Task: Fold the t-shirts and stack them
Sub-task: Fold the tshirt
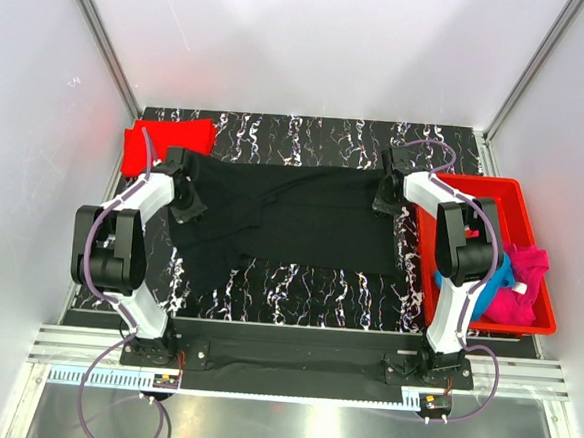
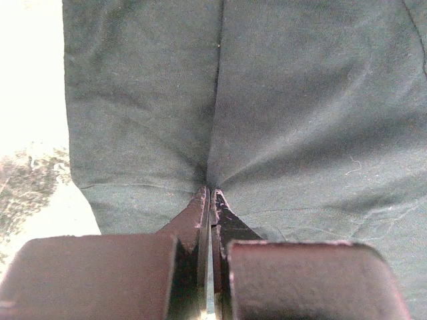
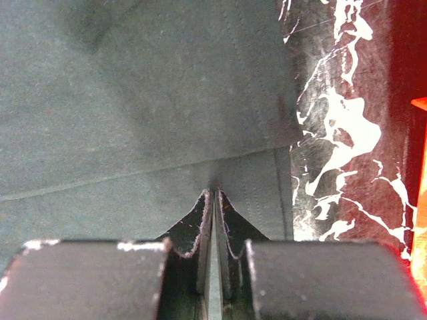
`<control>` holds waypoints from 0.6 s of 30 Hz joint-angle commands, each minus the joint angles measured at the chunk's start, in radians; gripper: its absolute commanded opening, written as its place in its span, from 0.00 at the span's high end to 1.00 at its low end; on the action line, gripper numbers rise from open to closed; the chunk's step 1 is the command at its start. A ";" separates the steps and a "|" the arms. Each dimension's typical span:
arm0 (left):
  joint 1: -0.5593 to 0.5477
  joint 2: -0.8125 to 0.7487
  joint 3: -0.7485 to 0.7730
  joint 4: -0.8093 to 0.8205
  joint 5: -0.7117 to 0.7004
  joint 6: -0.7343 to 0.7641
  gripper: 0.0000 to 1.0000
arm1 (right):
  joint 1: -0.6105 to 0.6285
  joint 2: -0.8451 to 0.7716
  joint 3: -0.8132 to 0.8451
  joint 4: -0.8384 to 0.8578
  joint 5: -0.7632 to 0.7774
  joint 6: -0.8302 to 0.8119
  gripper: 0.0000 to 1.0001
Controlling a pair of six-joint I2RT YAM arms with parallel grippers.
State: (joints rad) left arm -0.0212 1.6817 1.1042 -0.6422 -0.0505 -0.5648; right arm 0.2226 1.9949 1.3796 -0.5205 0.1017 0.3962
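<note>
The black t-shirt (image 1: 302,220) lies spread across the middle of the marbled table (image 1: 297,290), rumpled at its left side. My left gripper (image 1: 189,209) is at the shirt's left edge; in the left wrist view its jaws are shut on a pinch of black cloth (image 2: 300,100), with creases running to the tips (image 2: 210,191). My right gripper (image 1: 386,200) is near the shirt's right edge, shut over the flat black cloth (image 3: 133,100). A folded red t-shirt (image 1: 165,144) lies at the far left. Blue (image 1: 501,278) and magenta (image 1: 523,291) t-shirts sit bunched in the bin.
A rigid red plastic bin (image 1: 485,181) stands at the right edge of the table, right beside the right arm. White walls and metal rails close in the table on the left, right and back. Bare marbled table (image 3: 333,133) shows just right of the hem.
</note>
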 commanded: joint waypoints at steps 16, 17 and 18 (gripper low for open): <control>0.001 0.156 0.410 0.088 0.158 0.144 0.55 | -0.002 0.016 0.200 0.027 -0.171 -0.045 0.81; 0.003 0.179 0.448 0.107 0.173 0.147 0.55 | -0.002 0.034 0.247 0.011 -0.160 -0.045 0.81; 0.003 0.200 0.462 0.114 0.193 0.148 0.55 | -0.002 0.057 0.272 -0.007 -0.140 -0.043 0.81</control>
State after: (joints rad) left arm -0.0200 1.8091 1.5021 -0.6010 0.0502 -0.4610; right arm 0.2226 2.0064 1.5455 -0.5224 -0.0452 0.3622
